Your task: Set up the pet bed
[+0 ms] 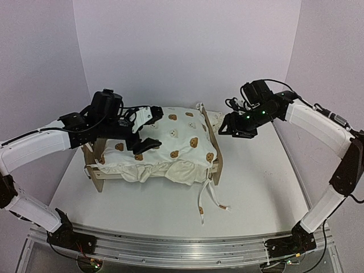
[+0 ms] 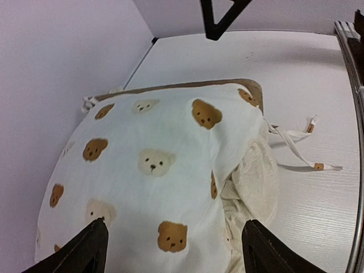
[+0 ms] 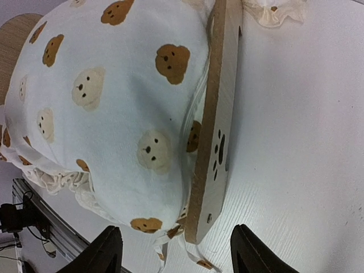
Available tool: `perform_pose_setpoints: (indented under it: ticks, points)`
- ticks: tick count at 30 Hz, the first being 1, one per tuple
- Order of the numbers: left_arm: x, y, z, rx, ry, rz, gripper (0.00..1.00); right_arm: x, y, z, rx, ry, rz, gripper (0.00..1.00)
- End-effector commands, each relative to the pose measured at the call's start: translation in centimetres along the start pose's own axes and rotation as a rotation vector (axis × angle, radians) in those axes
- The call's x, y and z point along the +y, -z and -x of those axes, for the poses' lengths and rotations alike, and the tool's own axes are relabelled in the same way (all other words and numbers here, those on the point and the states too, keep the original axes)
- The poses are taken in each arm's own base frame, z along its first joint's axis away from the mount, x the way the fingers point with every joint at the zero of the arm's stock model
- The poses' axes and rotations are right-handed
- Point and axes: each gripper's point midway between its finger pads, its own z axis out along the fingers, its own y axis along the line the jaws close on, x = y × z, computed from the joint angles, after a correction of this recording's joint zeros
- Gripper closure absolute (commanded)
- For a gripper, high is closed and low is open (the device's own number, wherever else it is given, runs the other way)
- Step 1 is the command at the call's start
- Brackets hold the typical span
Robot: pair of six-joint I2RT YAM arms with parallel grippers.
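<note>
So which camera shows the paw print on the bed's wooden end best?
The right wrist view: the paw print sits close up on the end board, facing the camera. The top view shows that board edge-on, no paw visible. The left wrist view shows only a brown sliver of it behind the duvet.

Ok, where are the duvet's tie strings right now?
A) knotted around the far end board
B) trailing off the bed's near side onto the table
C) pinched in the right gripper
B: the tie strings hang down from the duvet at the bed's near side, and their ends lie loose on the table.
</note>
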Motion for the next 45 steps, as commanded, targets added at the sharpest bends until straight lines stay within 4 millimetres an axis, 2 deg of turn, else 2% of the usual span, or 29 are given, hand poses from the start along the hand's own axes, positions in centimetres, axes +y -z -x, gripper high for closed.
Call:
perform_pose_setpoints:
  ticks: [1,5,9,13,17,20,23,24,25,26,30,31,32,34,37,40,42,43,45]
  points:
    - [4.0,3.4,-1.4,0.012,0.204,0.161,0.17,1.8,-0.2,2.4,-0.089,0.064,-0.042,0.35]
    - [6.1,5.4,-5.8,0.057,0.325,0.278,0.19,1.5,-1.5,2.6,-0.092,0.059,-0.076,0.36]
    - [6.7,7.1,-10.6,0.145,0.411,0.363,0.21,3.3,-3.8,0.8,0.005,0.013,0.035,0.4]
    - [5.1,7.1,-13.3,0.218,0.436,0.337,0.24,4.6,-5.9,-0.8,0.065,0.0,0.059,0.44]
    - [3.6,7.2,-15.2,0.25,0.442,0.324,0.25,4.6,-7.7,-2.2,0.084,0.012,-0.003,0.44]
    - [2.9,7.0,-16.7,0.285,0.414,0.32,0.25,4.4,-9.3,-3.4,0.122,0.015,-0.038,0.44]
    - [2.0,6.8,-18.4,0.331,0.386,0.309,0.24,3.2,-10.8,-4.3,0.148,0.017,-0.098,0.45]
    - [1.7,6.7,-18.7,0.341,0.381,0.3,0.24,2.6,-11.2,-4.4,0.149,0.023,-0.125,0.48]
    - [1.6,6.6,-18.9,0.346,0.377,0.294,0.25,2.1,-11.5,-4.4,0.148,0.032,-0.151,0.54]
    - [1.5,6.6,-18.8,0.347,0.371,0.287,0.32,1.7,-11.7,-4.2,0.141,0.042,-0.173,0.61]
    - [2.0,6.9,-17.1,0.319,0.354,0.266,0.83,0.5,-11.8,-2.1,0.084,0.058,-0.238,0.88]
    - [2.1,7.0,-16.5,0.308,0.352,0.258,0.93,0.1,-11.7,-1.4,0.068,0.05,-0.247,0.92]
    - [2.1,7.1,-15.8,0.29,0.353,0.244,0.99,-0.3,-11.7,-0.7,0.055,0.042,-0.257,0.95]
    - [1.6,7.2,-14.3,0.24,0.363,0.193,1.0,-0.9,-11.4,0.6,0.031,0.035,-0.263,0.99]
    - [0.3,7.1,-12.4,0.164,0.391,0.1,1.0,-0.9,-11.3,1.9,0.012,0.055,-0.253,1.0]
    - [0.3,6.9,-11.8,0.142,0.413,0.086,1.0,-0.6,-10.9,2.8,0.003,0.06,-0.227,0.99]
    - [1.0,7.0,-11.2,0.133,0.407,0.102,1.0,-0.3,-10.3,3.0,0.002,0.057,-0.206,0.93]
    - [1.3,7.2,-10.6,0.121,0.401,0.107,0.99,0.1,-9.8,3.2,-0.003,0.06,-0.186,0.87]
    - [1.5,7.5,-9.5,0.097,0.394,0.099,0.91,1.4,-8.6,3.4,-0.007,0.071,-0.13,0.73]
